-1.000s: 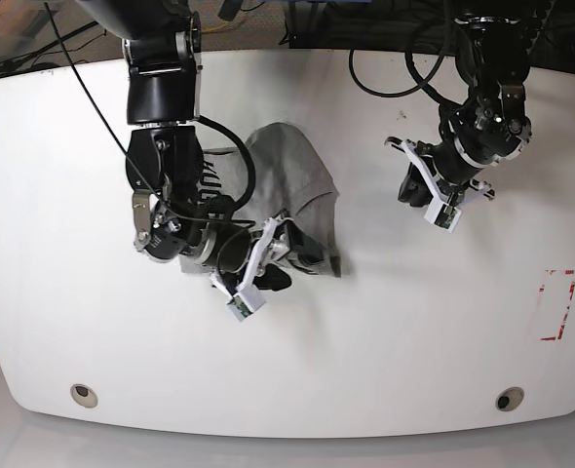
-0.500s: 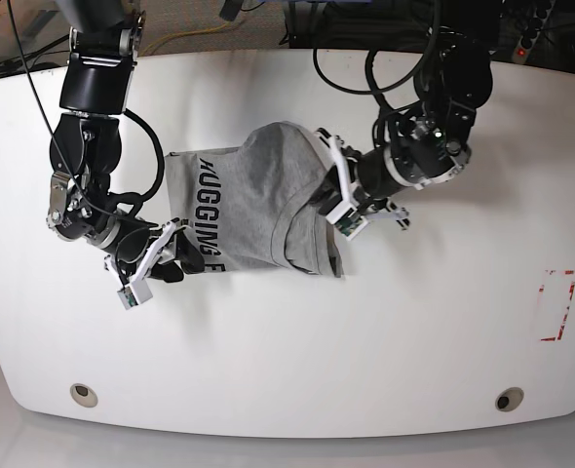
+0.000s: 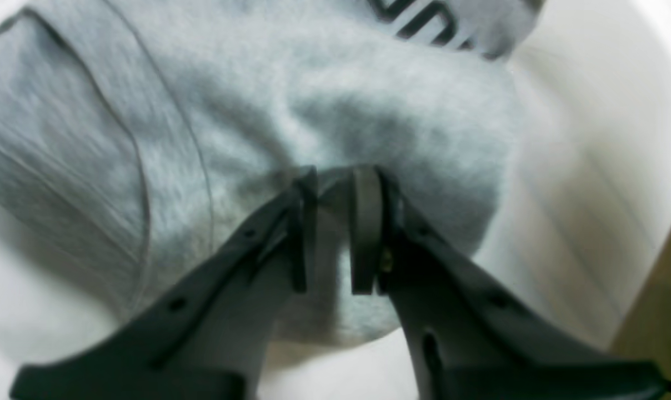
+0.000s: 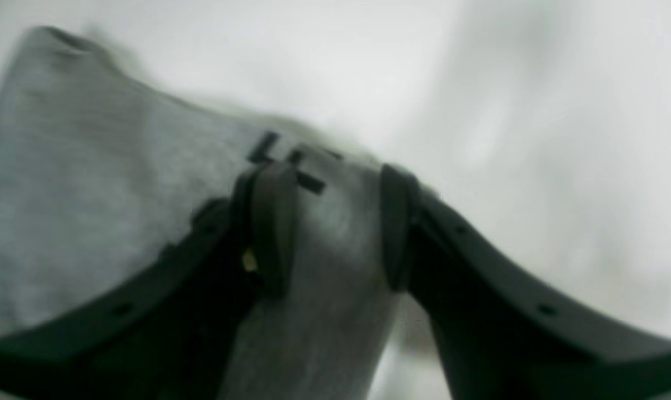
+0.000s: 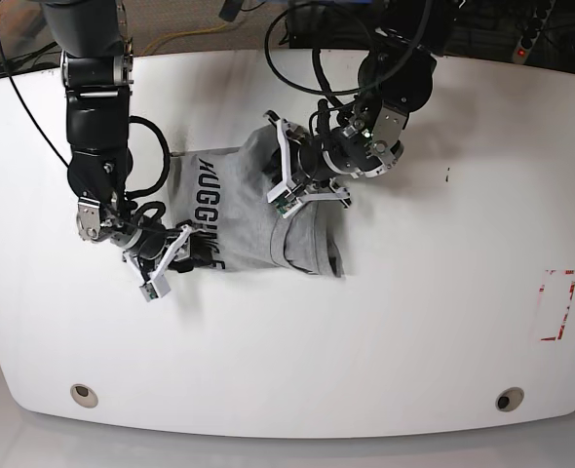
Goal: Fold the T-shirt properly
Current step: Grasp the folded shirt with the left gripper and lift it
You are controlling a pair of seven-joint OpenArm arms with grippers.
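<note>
T-shirt (image 5: 258,210): heather-grey jersey, bunched mid-table (image 5: 443,322), dark block lettering up. Base view alone places both arms. Left gripper (image 3: 335,233): nearly closed, empty above a soft grey fold. Right gripper (image 4: 327,222): half-closed, over the lettered edge; blurred.

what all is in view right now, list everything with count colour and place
T-shirt: one, heather grey with dark block lettering, bunched at the table's middle, lettered edge toward the base view's left
table: one, white, fills the base view
table holes: two, round, dark-rimmed, near the front edge, one toward each corner
tape marking: one, red, a rectangle outline near the table's right edge
cables: several, black, behind the table and along the arms
left end effector: one, black, shut and empty above the shirt
right end effector: one, black, astride the lettered edge
</note>
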